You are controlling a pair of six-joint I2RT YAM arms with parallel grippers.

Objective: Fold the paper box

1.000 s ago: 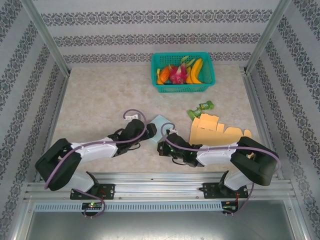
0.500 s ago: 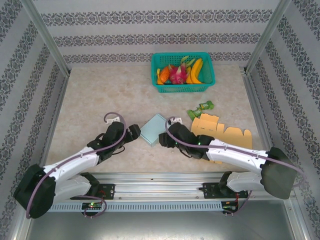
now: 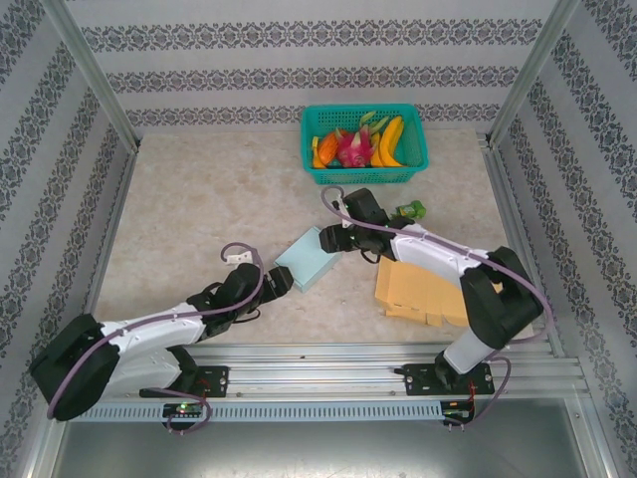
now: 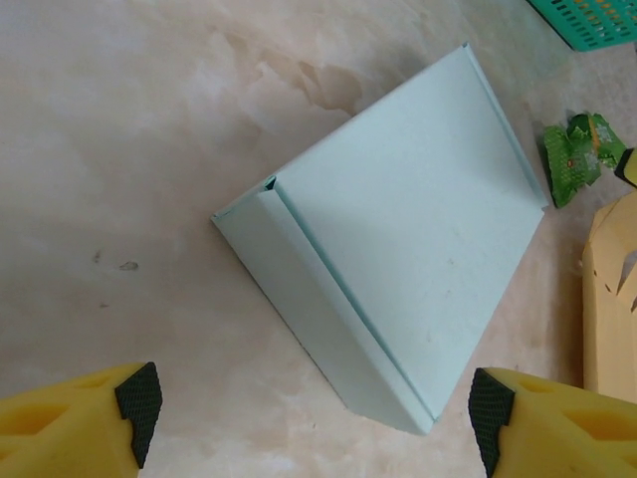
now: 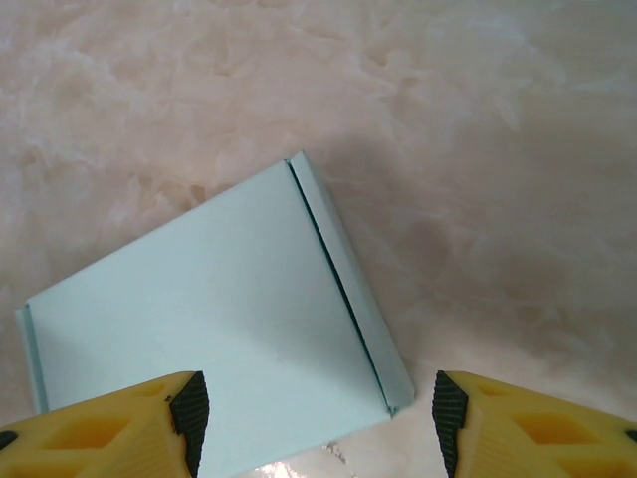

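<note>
Marbled beige tabletop (image 3: 189, 199), patterned walls around. Top external view: the pale blue paper box (image 3: 309, 259) lies lid-down, near table centre, turned diagonally. The left gripper (image 3: 281, 282) stands just beside the box's 7 o'clock corner and the right gripper (image 3: 333, 239) at its 1 o'clock corner. A green basket (image 3: 363, 171) sits at 12 o'clock, well apart, and flat tan cardboard (image 3: 428, 289) at 4 o'clock. Left wrist view: yellow fingertips (image 4: 134, 398) spread apart, gripping nothing, box ahead on the table, untouched. Right wrist view: fingertips (image 5: 189, 408) likewise apart above the box's near edge; contact cannot be determined.
</note>
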